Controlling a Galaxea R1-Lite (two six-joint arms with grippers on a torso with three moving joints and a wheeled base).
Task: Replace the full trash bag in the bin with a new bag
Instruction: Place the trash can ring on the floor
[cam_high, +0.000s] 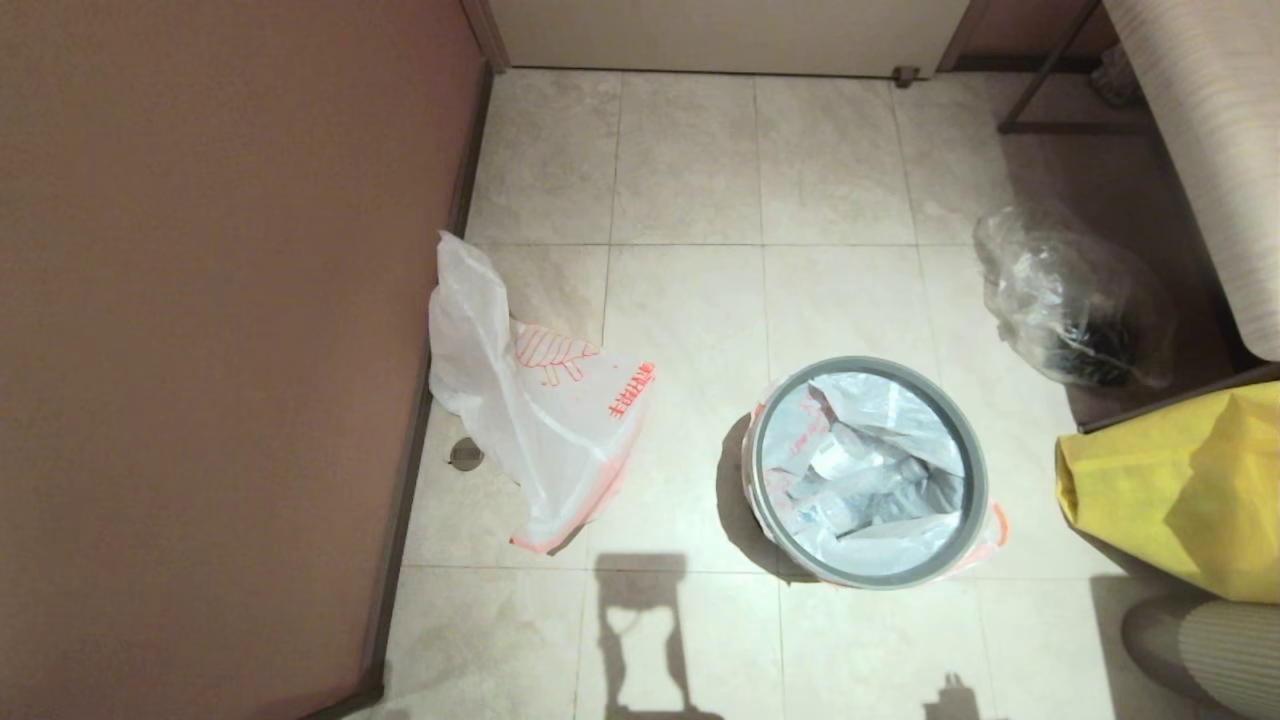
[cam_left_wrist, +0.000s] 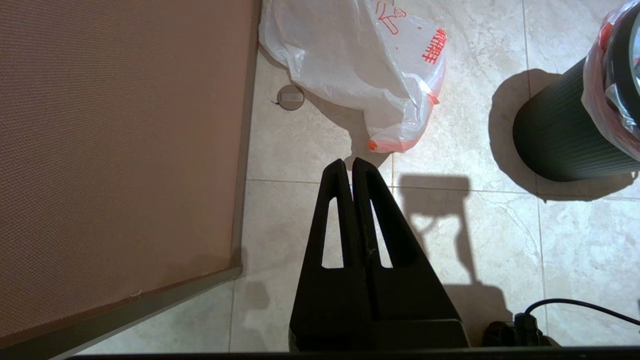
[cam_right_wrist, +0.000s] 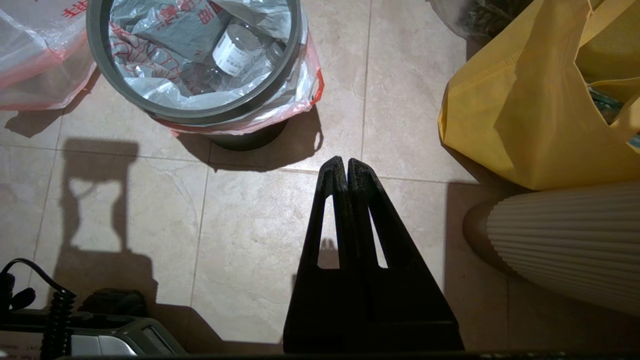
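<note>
The black bin (cam_high: 868, 472) with its grey rim ring (cam_high: 905, 579) stands on the tiled floor at centre right. Inside it sits the full trash bag (cam_high: 905, 410), white with an orange-pink edge folded over the rim; clear bottles (cam_right_wrist: 235, 47) show in it. The new bag (cam_high: 540, 405), limp and white with an orange leaf drawing and red characters, lies by the brown wall on the left. My left gripper (cam_left_wrist: 348, 164) hangs shut and empty above the floor just short of the new bag (cam_left_wrist: 360, 60). My right gripper (cam_right_wrist: 340, 162) hangs shut and empty on the near side of the bin (cam_right_wrist: 247, 140).
A brown wall panel (cam_high: 220, 330) runs along the left. A clear bag with dark contents (cam_high: 1075, 300) lies at the right, a yellow fabric sack (cam_high: 1170, 490) nearer, and ribbed beige furniture (cam_high: 1215, 150) nearer still. A floor drain (cam_high: 466, 454) sits beside the new bag.
</note>
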